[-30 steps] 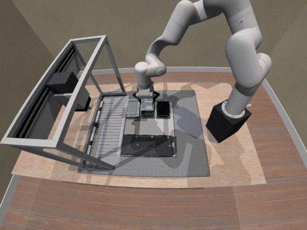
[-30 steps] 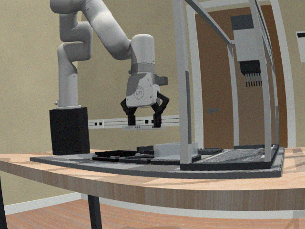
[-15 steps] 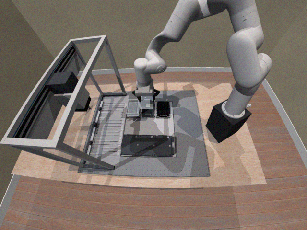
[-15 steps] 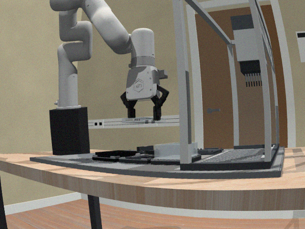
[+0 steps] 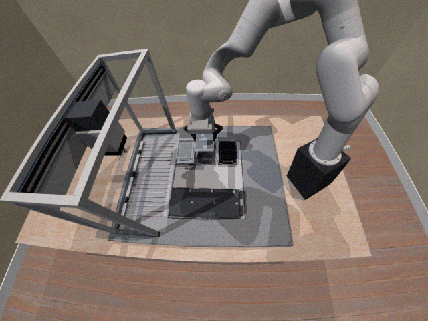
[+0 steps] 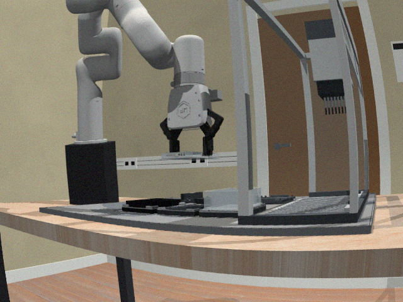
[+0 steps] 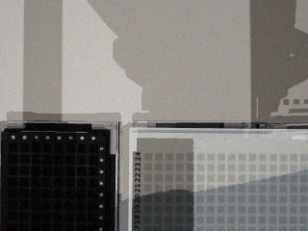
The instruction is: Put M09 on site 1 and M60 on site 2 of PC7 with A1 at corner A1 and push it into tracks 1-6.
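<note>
My gripper (image 6: 190,150) is shut on M60 (image 6: 187,153), a thin pale 384-well plate, and holds it level, well above the nest row. In the wrist view M60 (image 7: 217,178) fills the lower right, with column numbers up to 24 along its left edge. In the overhead view the gripper (image 5: 204,145) hangs over the middle nest S2 (image 5: 206,158), which stands empty. The black M06 (image 5: 227,152) sits in nest S1 and also shows in the wrist view (image 7: 53,178). The pale deep-well block M09 (image 5: 185,150) sits in S3. The dark carrier PC7 (image 5: 206,202) lies on the apron with all three sites bare.
The loading rails (image 5: 152,176) run along the left of the apron under the grey instrument frame (image 5: 86,138). A frame post (image 6: 242,110) stands close to the right of the gripper in the exterior view. The arm's black base block (image 5: 316,170) stands at the right.
</note>
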Controlling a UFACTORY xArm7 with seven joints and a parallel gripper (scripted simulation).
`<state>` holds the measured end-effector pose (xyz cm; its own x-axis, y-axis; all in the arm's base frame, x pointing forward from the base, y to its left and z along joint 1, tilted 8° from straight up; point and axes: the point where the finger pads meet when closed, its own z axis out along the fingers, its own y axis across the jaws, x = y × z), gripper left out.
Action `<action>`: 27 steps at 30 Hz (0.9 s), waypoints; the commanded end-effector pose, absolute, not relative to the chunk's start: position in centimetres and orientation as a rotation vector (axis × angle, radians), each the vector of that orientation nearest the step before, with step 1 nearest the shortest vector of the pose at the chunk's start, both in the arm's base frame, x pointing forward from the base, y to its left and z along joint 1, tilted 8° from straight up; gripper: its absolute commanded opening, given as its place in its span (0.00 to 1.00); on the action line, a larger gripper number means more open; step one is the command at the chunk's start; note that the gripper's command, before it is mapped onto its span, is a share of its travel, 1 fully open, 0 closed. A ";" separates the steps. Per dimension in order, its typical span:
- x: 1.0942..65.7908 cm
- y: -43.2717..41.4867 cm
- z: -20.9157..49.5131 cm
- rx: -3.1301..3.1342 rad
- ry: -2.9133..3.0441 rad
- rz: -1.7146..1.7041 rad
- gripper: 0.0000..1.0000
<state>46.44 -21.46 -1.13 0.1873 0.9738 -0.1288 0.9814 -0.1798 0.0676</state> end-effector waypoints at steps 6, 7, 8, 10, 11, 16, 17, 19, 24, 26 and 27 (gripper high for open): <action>47.3 -17.9 -1.4 2.321 1.903 -0.079 0.00; 47.4 -17.4 -1.5 2.321 1.903 -0.079 0.00; 47.5 -16.9 -1.6 2.321 1.903 -0.079 0.00; 47.7 -15.9 -1.7 2.321 1.904 -0.079 0.00; 47.8 -15.4 -1.8 2.321 1.904 -0.079 0.00; 48.3 -13.0 -2.1 2.321 1.904 -0.079 0.00; 48.4 -12.5 -2.2 2.321 1.904 -0.079 0.00; 48.5 -11.5 -2.3 2.321 1.904 -0.079 0.00; 48.8 -10.0 -2.5 2.321 1.904 -0.078 0.00; 49.0 -9.1 -2.6 2.321 1.904 -0.078 0.00; 49.1 -8.6 -2.7 2.321 1.904 -0.078 0.00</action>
<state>48.49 -10.72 -2.54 0.1992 0.9718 -0.1260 0.9790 -0.1918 0.0688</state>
